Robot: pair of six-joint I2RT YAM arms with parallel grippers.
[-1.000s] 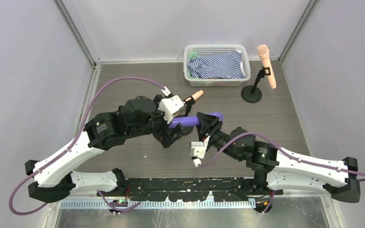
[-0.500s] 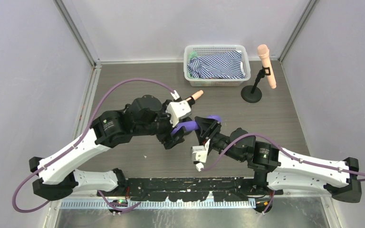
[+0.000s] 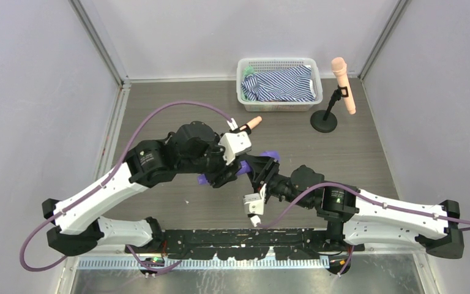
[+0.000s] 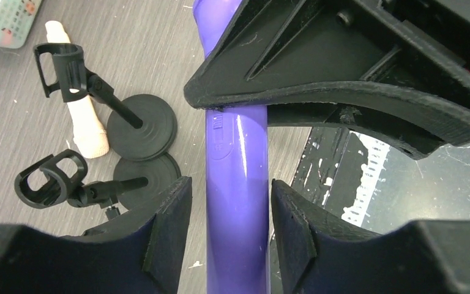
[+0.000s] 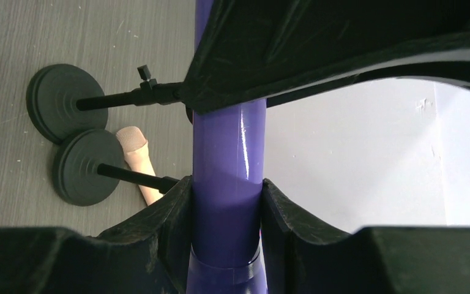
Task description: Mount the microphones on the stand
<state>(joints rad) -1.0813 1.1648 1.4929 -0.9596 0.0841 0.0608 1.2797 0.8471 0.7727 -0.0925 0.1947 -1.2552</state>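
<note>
Table: grey wood-grain.
Purple microphone: glossy, smooth — right gripper clamped on it.
Left gripper: jaws apart — straddling it.

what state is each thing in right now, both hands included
purple microphone, gripped by the right hand
right hand, shut on the purple microphone
left hand, open, fingers astride the purple microphone
far peach microphone, clipped tilted in the far stand
near peach microphone, lying loose on the table
two near stands, clips empty
basket, holding a striped cloth
</note>
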